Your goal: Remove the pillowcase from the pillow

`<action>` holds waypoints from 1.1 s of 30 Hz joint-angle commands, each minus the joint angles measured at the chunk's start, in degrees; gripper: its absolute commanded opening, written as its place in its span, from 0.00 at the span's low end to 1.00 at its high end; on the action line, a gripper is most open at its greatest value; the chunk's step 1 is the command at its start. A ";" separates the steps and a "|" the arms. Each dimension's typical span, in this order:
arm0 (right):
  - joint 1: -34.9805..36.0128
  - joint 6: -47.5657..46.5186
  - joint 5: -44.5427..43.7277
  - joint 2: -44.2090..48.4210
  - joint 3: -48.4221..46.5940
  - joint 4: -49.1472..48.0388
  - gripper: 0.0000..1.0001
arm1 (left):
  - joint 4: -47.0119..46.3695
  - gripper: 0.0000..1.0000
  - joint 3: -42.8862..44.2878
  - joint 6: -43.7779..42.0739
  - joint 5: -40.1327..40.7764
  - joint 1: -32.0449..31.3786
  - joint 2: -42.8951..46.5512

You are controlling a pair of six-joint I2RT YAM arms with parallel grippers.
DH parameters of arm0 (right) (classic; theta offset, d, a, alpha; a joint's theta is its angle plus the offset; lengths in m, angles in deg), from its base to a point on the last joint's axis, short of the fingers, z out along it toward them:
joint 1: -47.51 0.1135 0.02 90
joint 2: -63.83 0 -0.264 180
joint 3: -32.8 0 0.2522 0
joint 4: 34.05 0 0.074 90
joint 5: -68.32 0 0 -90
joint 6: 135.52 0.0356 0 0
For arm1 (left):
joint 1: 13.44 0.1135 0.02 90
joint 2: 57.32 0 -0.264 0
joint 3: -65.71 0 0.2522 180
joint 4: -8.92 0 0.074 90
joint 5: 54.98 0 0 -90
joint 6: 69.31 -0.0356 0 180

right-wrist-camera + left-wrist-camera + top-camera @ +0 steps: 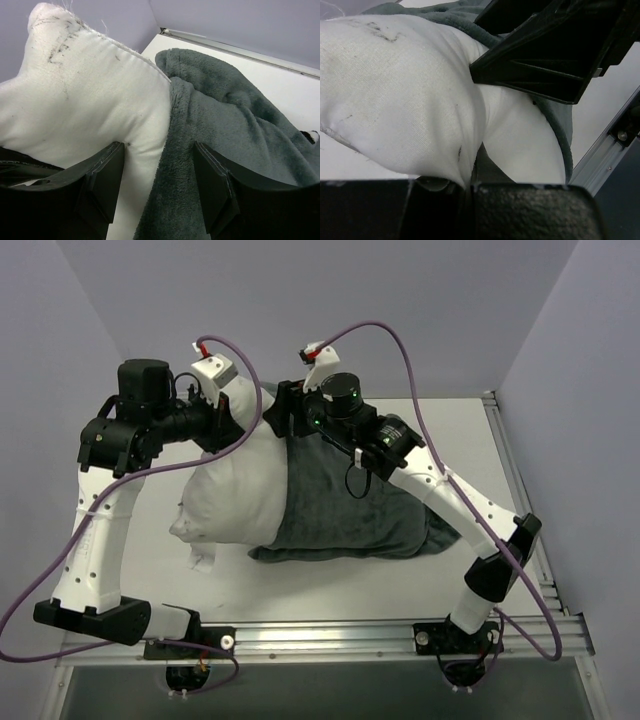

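Grey pillowcase (pixel 340 510) half off white pillow (pixel 235 490) | left pincer (pixel 470 186) clenching pillow | right pincer (pixel 159 150) spread

Soft, even overhead light; crisp from above, murkier at the wrists.
The top view was bright and sharp, with faint shadows under the pillow (pixel 235 495) and pillowcase (pixel 350 515) on the white table (pixel 330 585). Both wrist views were dimmer: the right gripper's fingers (pixel 100 190) were dark, blurred masses at the lower edge, while the pillow's weave was in focus.

White pillow (pixel 400 90) in left tool (pixel 470 186) grip
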 commanded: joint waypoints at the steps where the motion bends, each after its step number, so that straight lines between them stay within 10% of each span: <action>1: 1.05 -0.85 -5.18 1.67 0.20 4.83 0.56 | -4.98 0.02 2.69 0.12 -3.08 -0.55 2.14; 17: 0.79 -0.33 -10.37 5.28 7.59 10.02 0.54 | -4.63 0.02 2.17 -1.03 -2.19 -0.55 2.76; 23: -0.78 0.81 -17.63 -1.04 2.76 11.42 0.00 | -2.62 0.02 2.69 -0.85 -8.25 -0.55 3.20; 33: -23.37 0.03 -18.97 -4.82 7.94 9.49 0.00 | 14.62 0.02 11.38 -11.51 -28.13 0.59 6.71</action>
